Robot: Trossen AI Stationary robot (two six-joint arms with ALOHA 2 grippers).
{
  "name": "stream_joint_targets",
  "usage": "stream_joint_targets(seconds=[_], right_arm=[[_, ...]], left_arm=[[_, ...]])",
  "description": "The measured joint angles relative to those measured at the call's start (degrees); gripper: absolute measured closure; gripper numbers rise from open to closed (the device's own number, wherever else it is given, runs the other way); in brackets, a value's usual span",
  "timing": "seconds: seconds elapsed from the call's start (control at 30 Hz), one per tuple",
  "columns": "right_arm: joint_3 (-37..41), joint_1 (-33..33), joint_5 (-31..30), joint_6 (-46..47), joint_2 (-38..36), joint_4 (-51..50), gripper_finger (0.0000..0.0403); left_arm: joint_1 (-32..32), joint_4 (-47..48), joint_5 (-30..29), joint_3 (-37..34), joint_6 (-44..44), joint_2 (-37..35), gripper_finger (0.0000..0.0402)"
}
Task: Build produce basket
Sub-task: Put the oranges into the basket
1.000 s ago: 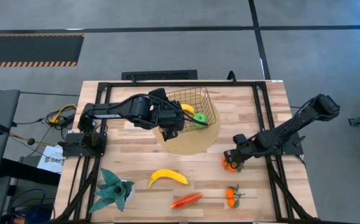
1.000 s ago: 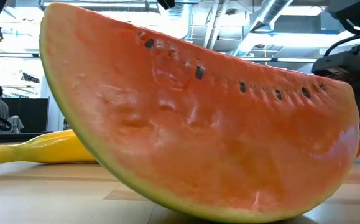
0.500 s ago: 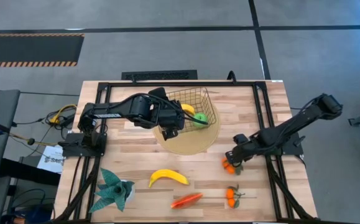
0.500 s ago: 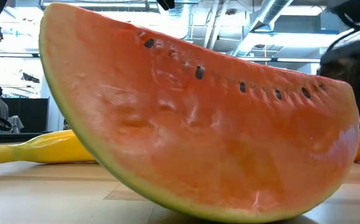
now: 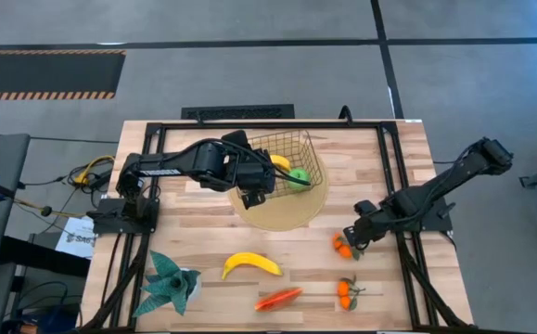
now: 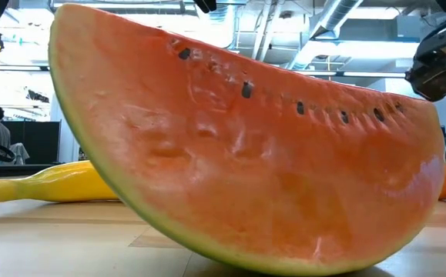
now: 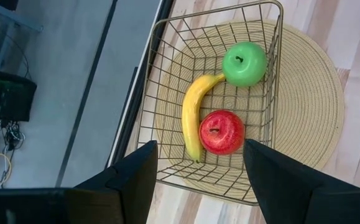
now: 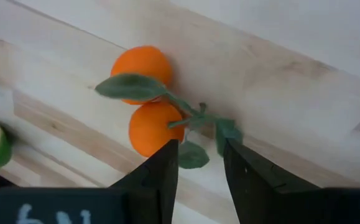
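The gold wire basket (image 5: 289, 160) stands on a round tan mat (image 5: 282, 211) and holds a banana (image 7: 192, 118), a green apple (image 7: 244, 63) and a red apple (image 7: 221, 131). My left gripper (image 7: 198, 182) hovers open above the basket's near-left corner. My right gripper (image 5: 354, 236) hangs just above and to the right of a leafy tangerine cluster (image 8: 145, 106) lying on the table. Its fingers are a little apart, and the cluster's leaf stem (image 8: 198, 118) shows past the gap. A second banana (image 5: 250, 264), a watermelon slice (image 5: 278, 299) and another tangerine cluster (image 5: 345, 292) lie near the front edge.
A teal spiky plant (image 5: 171, 284) stands at the near-left corner. The big watermelon slice (image 6: 246, 154) sits right before the low camera and blocks most of that view. A dark frame (image 5: 393, 167) borders the table. Bare wood lies between the mat and the front row of produce.
My right gripper has drawn back a little toward the table's right edge and risen off the tangerine cluster, which stays on the table and now shows clear of the fingers.
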State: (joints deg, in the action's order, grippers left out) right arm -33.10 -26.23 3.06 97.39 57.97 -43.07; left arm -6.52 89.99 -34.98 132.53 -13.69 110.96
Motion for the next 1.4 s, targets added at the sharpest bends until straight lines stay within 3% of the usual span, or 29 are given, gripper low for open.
stream_joint_targets(seconds=[0.5, 1.07, 1.4], right_arm=[[0.07, -0.70, -0.30, 0.31, 6.93, -1.40, 0.0252], [0.09, -0.64, -5.61, 12.21, 7.14, 1.12, 0.0256], [0.11, -0.64, -9.19, 13.22, 13.29, 5.50, 0.0299]], left_arm=[[0.02, -1.02, 0.05, 0.00, 0.02, 0.00, 0.0178], [0.02, -1.00, 0.13, 0.00, -0.40, 0.00, 0.0178], [0.02, -0.98, 0.13, 0.00, -0.27, 0.00, 0.0178]])
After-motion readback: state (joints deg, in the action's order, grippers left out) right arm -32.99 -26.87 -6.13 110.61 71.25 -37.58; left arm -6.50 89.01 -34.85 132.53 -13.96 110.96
